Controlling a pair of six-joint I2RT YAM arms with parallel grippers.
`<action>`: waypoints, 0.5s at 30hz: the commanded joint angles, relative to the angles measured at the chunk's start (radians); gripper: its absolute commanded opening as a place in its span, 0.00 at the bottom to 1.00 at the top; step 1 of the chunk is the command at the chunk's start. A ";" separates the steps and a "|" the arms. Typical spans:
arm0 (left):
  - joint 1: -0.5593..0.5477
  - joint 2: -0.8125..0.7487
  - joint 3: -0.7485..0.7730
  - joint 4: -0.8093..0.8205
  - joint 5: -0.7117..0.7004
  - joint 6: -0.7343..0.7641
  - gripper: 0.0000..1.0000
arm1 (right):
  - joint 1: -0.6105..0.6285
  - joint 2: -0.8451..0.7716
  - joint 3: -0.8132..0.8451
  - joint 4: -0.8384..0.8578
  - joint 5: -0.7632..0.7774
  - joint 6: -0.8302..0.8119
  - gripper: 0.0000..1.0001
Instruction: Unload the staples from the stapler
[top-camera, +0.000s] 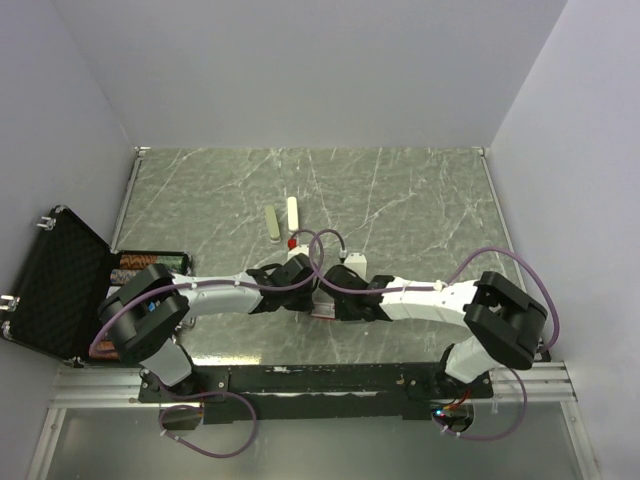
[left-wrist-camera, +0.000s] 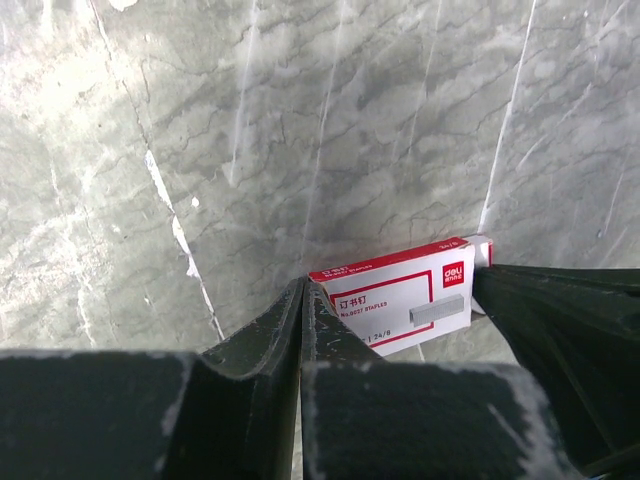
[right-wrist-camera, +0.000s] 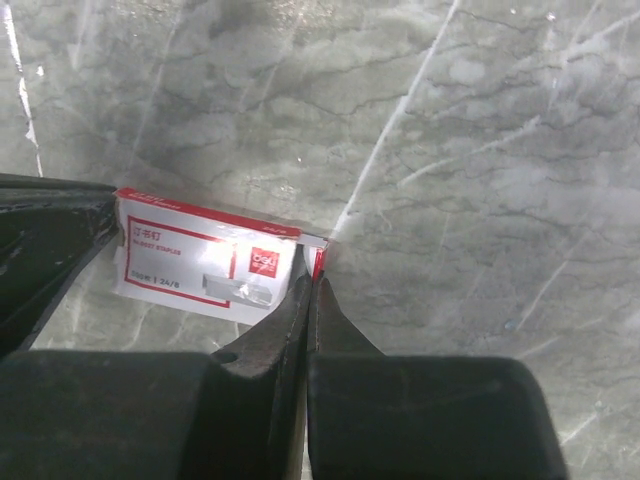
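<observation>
Both arms meet over a small box, jaws shut.

From above, we see the left arm (top-camera: 215, 292) and right arm (top-camera: 425, 298) converging near the worktop's (top-camera: 400, 200) front edge, with the cream stapler (top-camera: 292, 212) just beyond. On the left wrist view, the left jaws are pressed together beside the red-and-white box (left-wrist-camera: 400, 295). On the right wrist view, the right jaws are pressed together at its other end. We cannot make out the staples.

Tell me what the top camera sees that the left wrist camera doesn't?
Only the top camera shows the open black case and two white bars lying farther out. The left wrist camera shows the red-and-white box with its print, next to the left gripper's shut fingers. Both show the grey marbled table.
</observation>
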 joint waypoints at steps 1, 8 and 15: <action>0.002 0.030 0.012 0.050 0.025 0.009 0.08 | 0.001 0.026 0.036 0.077 -0.046 -0.021 0.00; 0.002 0.027 0.005 0.045 0.013 0.009 0.08 | -0.004 0.010 0.056 0.014 -0.013 -0.021 0.00; 0.002 0.033 -0.002 0.048 0.010 0.006 0.08 | -0.004 -0.075 0.059 -0.080 0.041 -0.001 0.20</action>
